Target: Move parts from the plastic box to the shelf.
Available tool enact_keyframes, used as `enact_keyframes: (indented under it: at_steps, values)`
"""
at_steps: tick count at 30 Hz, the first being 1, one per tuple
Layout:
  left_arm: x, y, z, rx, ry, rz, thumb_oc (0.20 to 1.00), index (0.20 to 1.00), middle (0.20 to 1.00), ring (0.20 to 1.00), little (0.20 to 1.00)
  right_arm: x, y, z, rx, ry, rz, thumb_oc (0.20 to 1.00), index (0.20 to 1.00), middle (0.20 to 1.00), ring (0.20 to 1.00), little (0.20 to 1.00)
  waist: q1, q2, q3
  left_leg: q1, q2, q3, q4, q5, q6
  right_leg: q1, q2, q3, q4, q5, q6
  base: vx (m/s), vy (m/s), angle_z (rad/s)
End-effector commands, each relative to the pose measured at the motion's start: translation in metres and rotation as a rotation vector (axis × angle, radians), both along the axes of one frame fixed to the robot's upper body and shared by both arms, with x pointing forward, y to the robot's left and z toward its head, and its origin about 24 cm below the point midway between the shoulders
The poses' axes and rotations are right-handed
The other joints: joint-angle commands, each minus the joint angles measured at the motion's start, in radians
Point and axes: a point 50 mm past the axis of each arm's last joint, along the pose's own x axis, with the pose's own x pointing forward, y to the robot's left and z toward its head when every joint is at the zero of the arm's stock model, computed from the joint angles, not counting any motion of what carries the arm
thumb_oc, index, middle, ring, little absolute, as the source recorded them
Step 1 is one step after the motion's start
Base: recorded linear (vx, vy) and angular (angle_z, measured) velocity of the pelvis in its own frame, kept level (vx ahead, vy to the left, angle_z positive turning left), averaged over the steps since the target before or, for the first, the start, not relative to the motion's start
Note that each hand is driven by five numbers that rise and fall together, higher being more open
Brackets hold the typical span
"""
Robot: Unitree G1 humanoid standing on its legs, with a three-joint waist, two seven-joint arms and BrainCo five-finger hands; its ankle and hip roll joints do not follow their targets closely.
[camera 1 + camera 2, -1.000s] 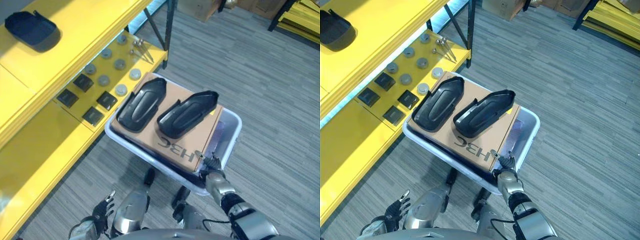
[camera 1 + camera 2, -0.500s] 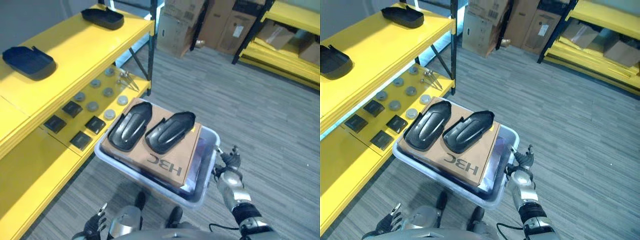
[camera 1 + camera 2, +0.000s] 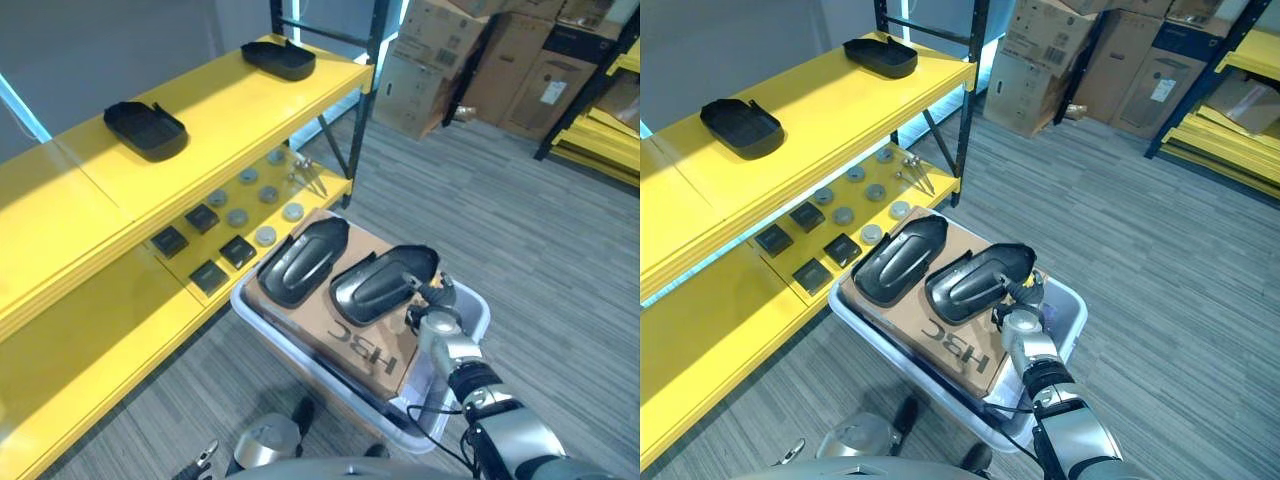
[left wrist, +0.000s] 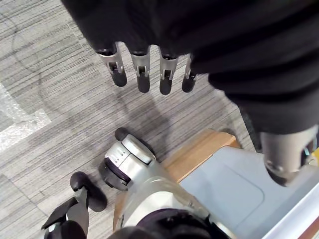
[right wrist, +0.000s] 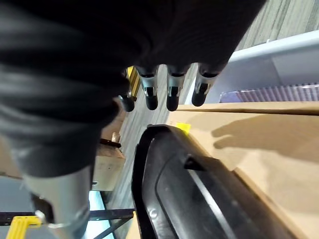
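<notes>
Right hand [image 3: 432,309] spread beside black part [image 3: 383,283] on box [image 3: 470,308]

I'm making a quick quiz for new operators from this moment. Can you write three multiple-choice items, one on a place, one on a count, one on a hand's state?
1. Where do the two black parts in the plastic box lie?
A. On the floor
B. On a cardboard sheet
C. Under the box

2. How many black parts sit on the top shelf?
A. Two
B. Four
C. None

3. How is the right hand?
A. Curled round a part
B. Open, by the nearer part
C. Pressed on the shelf

Answers:
1 B: both rest on the cardboard sheet.
2 A: one part nearer, another farther along.
3 B: its fingers are beside the nearer part.
</notes>
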Motion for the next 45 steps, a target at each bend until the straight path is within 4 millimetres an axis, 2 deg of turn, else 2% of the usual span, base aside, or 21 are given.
enact_keyframes:
  at_steps: [1, 12, 14, 20, 27, 28, 29, 40, 45]
  values:
    - [0.009, 0.005, 0.001, 0.014, -0.019, -0.063, 1.0, 1.0, 1.0, 1.0, 1.0, 0.017, 0.001, 0.024, -0.026, -0.081, -0.001, 1.0, 1.0, 1.0, 1.0, 1.0, 0.011, -0.046, 0.036, -0.087, 0.013, -0.062, 0.015, -0.017, -0.007, 0.092, -0.1, 0.003, -0.049, -0.013, 0.096, -0.03, 0.052, 0.1]
    - [0.024, 0.004, 0.004, -0.01, -0.071, -0.066, 1.0, 1.0, 1.0, 1.0, 1.0, 0.016, 0.005, 0.011, -0.103, 0.048, 0.029, 1.0, 1.0, 1.0, 1.0, 1.0, 0.027, -0.052, 0.085, -0.129, 0.001, -0.074, 0.043, -0.016, -0.004, 0.068, -0.103, 0.001, -0.031, -0.012, 0.096, -0.01, 0.011, 0.02]
    - [0.03, 0.005, 0.005, -0.013, -0.087, -0.073, 1.0, 1.0, 1.0, 1.0, 1.0, 0.021, 0.008, 0.013, -0.115, 0.062, 0.034, 1.0, 1.0, 1.0, 1.0, 1.0, 0.035, -0.052, 0.097, -0.143, -0.003, -0.081, 0.05, -0.015, -0.003, 0.06, -0.103, -0.001, -0.031, -0.01, 0.096, -0.04, 0.006, 0.02]
    - [0.049, 0.007, 0.009, -0.015, -0.132, -0.08, 1.0, 1.0, 1.0, 1.0, 1.0, 0.043, 0.015, 0.034, -0.15, 0.036, 0.028, 1.0, 1.0, 1.0, 1.0, 1.0, 0.059, -0.044, 0.142, -0.182, -0.016, -0.1, 0.068, -0.013, -0.003, 0.034, -0.105, -0.012, -0.022, -0.007, 0.094, -0.08, 0.011, 0.08]
    - [0.063, 0.009, 0.012, -0.028, -0.172, -0.081, 1.0, 1.0, 1.0, 1.0, 1.0, 0.06, 0.011, 0.058, -0.193, 0.009, 0.047, 1.0, 1.0, 1.0, 1.0, 1.0, 0.073, -0.037, 0.173, -0.222, -0.029, -0.111, 0.079, -0.007, 0.0, -0.003, -0.109, -0.023, -0.009, -0.006, 0.095, -0.07, 0.019, 0.04]
    - [0.064, 0.009, 0.013, -0.031, -0.178, -0.081, 1.0, 1.0, 1.0, 1.0, 1.0, 0.062, 0.012, 0.061, -0.208, 0.002, 0.06, 0.573, 0.573, 0.573, 0.573, 0.573, 0.072, -0.037, 0.179, -0.229, -0.031, -0.111, 0.082, -0.007, 0.001, -0.01, -0.11, -0.023, -0.005, -0.006, 0.095, -0.07, 0.009, 0.01]
    - [0.065, 0.009, 0.013, -0.034, -0.183, -0.083, 1.0, 1.0, 1.0, 1.0, 1.0, 0.063, 0.013, 0.063, -0.222, 0.001, 0.07, 0.2, 0.2, 0.2, 0.2, 0.2, 0.072, -0.036, 0.184, -0.234, -0.033, -0.11, 0.085, -0.006, 0.002, -0.018, -0.111, -0.023, 0.0, -0.006, 0.094, -0.07, 0.013, 0.0]
    - [0.077, 0.009, 0.017, -0.035, -0.229, -0.085, 1.0, 1.0, 1.0, 1.0, 1.0, 0.06, 0.007, 0.06, -0.238, -0.002, 0.093, 0.2, 0.2, 0.2, 0.2, 0.2, 0.045, -0.044, 0.197, -0.23, -0.024, -0.085, 0.072, -0.008, 0.005, -0.04, -0.104, -0.007, 0.001, -0.001, 0.095, -0.03, -0.019, -0.02]
    - [0.078, 0.008, 0.017, -0.033, -0.237, -0.08, 1.0, 1.0, 1.0, 1.0, 1.0, 0.051, 0.004, 0.048, -0.232, 0.007, 0.099, 0.2, 0.2, 0.2, 0.2, 0.2, 0.021, -0.052, 0.185, -0.205, -0.011, -0.065, 0.053, -0.012, 0.003, -0.034, -0.096, 0.005, -0.007, 0.0, 0.094, -0.02, -0.049, -0.07]
